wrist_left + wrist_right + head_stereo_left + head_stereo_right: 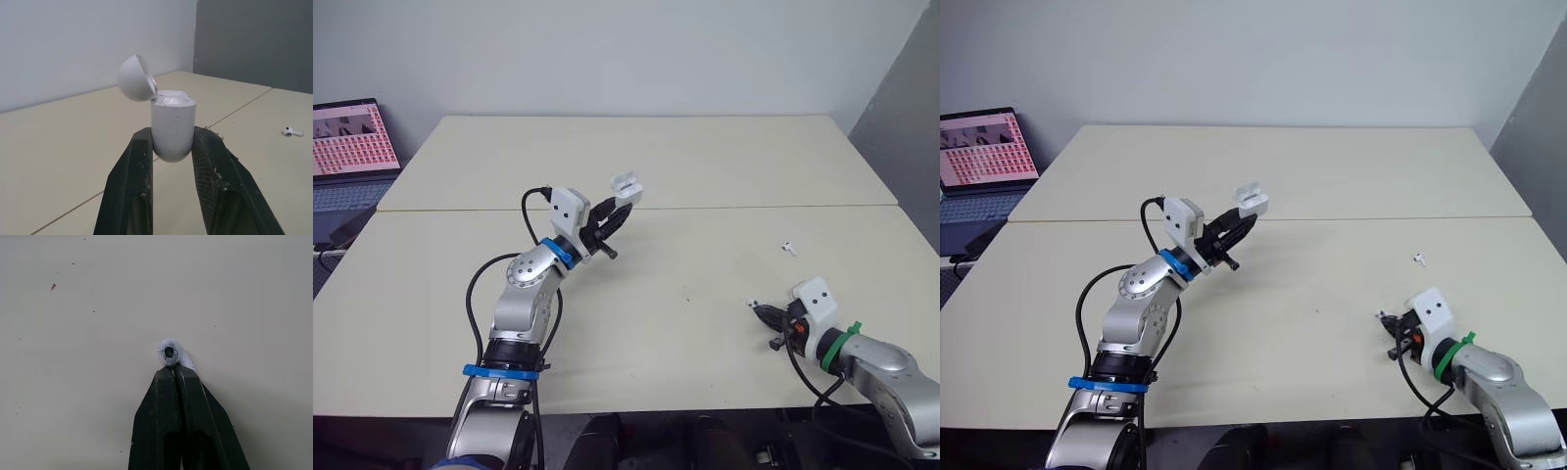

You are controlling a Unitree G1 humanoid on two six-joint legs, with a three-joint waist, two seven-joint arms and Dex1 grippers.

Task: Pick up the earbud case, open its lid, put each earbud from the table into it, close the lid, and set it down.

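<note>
My left gripper (613, 221) is raised over the table's middle, shut on the white earbud case (626, 188). The case (171, 125) stands upright between the fingers with its lid (137, 78) swung open. My right gripper (757, 307) is low at the table's front right, shut on a white earbud (169, 354) whose round head pokes out past the fingertips, close to the table top. A second white earbud (788, 248) lies loose on the table, farther back on the right; the same earbud (292, 131) appears beyond the case.
The beige table (685, 323) has a seam (754, 207) running across it behind the case. An open laptop (350, 147) sits off the table's far left corner. A grey wall panel (901, 108) stands to the right.
</note>
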